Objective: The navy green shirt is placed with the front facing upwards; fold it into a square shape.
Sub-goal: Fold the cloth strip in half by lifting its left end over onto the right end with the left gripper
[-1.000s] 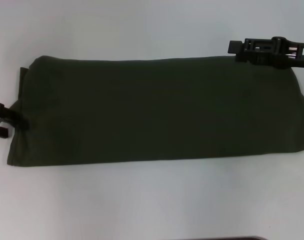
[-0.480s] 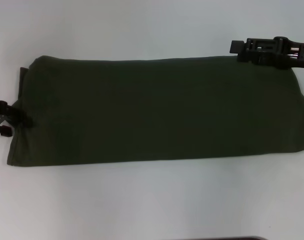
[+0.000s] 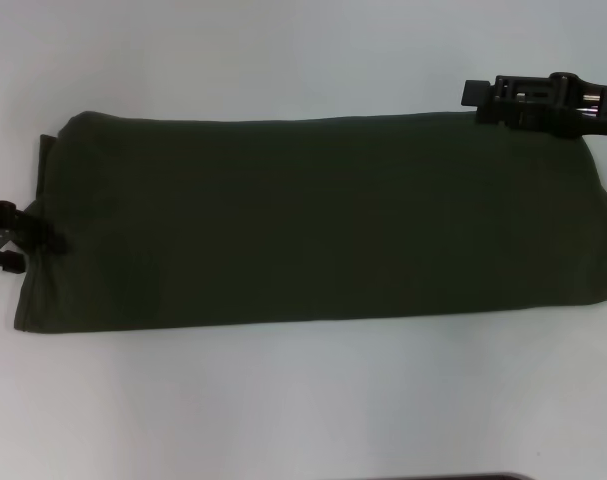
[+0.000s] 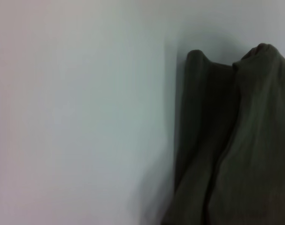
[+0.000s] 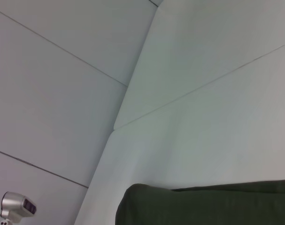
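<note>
**Grippers at both ends of the folded band**

The navy green shirt lies on the white table as a long band. The left gripper is at its left edge, seemingly to pinch cloth and fold that end over, though whether it grips any yet cannot be told. The right gripper sits above its far right corner; its finger state cannot be told
</note>
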{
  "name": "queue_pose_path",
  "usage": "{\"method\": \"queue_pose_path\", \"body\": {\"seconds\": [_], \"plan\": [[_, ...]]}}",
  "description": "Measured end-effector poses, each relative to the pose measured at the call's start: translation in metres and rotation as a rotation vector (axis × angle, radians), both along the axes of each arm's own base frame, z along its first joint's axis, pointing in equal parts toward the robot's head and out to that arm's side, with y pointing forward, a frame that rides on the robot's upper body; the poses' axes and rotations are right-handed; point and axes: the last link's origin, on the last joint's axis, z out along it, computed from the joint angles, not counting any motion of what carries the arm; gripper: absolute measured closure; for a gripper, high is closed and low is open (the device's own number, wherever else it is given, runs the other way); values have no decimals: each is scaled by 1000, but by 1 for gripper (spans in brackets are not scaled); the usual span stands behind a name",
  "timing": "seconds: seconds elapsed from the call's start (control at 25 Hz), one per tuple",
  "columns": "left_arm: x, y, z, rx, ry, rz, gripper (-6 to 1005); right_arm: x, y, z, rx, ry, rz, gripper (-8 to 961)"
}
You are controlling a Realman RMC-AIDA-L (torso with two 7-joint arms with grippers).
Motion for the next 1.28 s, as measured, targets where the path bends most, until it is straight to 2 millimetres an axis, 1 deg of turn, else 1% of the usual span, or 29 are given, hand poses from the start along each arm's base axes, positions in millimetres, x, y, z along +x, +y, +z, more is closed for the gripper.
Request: {"method": "queue_pose_path", "body": {"seconds": [0.28,0.64,1.08,1.28], "plan": [[2,1,-1,-1,-1,-6,383,0,0,1,0,0,-1,302],[7,3,-10,-24,-15,-15,389,0,0,1,-1,1,-5,302],[18,9,-21,-46,-31,-43,396,1,1,3,9,8,-11,302],[21,12,-22,-48,-31,-53,400,1,1,4,12,11,-13,302]]}}
